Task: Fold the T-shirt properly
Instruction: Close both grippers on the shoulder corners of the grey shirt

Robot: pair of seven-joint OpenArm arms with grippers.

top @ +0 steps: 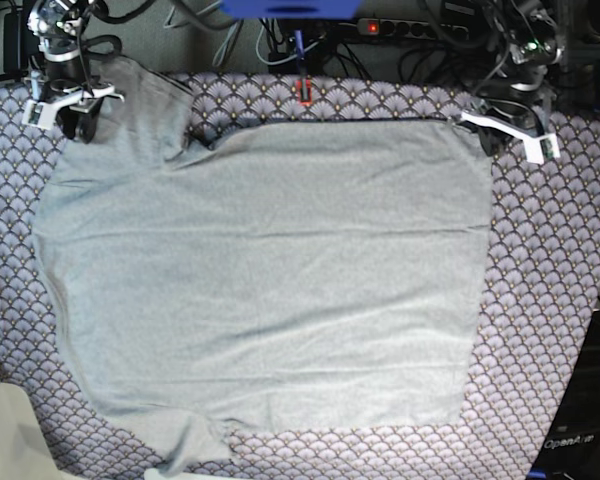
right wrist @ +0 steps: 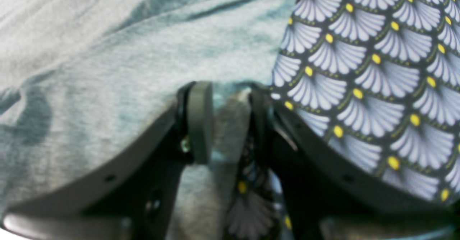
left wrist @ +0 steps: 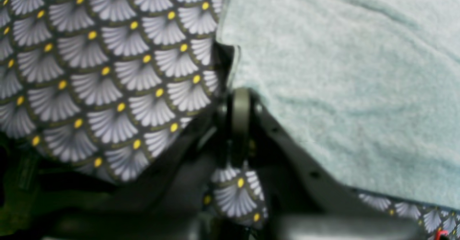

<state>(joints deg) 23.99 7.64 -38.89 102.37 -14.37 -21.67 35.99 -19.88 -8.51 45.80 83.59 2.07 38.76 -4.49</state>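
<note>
The light grey T-shirt [top: 280, 270] lies spread flat across the table in the base view, with one sleeve at the top left and another at the bottom left. My left gripper [top: 485, 135] sits at the shirt's top right corner. In the left wrist view it [left wrist: 235, 92] is shut on the edge of the T-shirt [left wrist: 341, 89], which drapes over one finger. My right gripper [top: 80, 125] is at the top left sleeve. In the right wrist view it [right wrist: 224, 89] is part open, with a bunched fold of the T-shirt [right wrist: 107, 53] between its pads.
The scallop-patterned table cloth [top: 560, 300] shows around the shirt on all sides. A red clip [top: 305, 92] stands at the table's back edge, with cables and a power strip [top: 410, 28] behind it. The table's corner drops off at the lower left [top: 10, 430].
</note>
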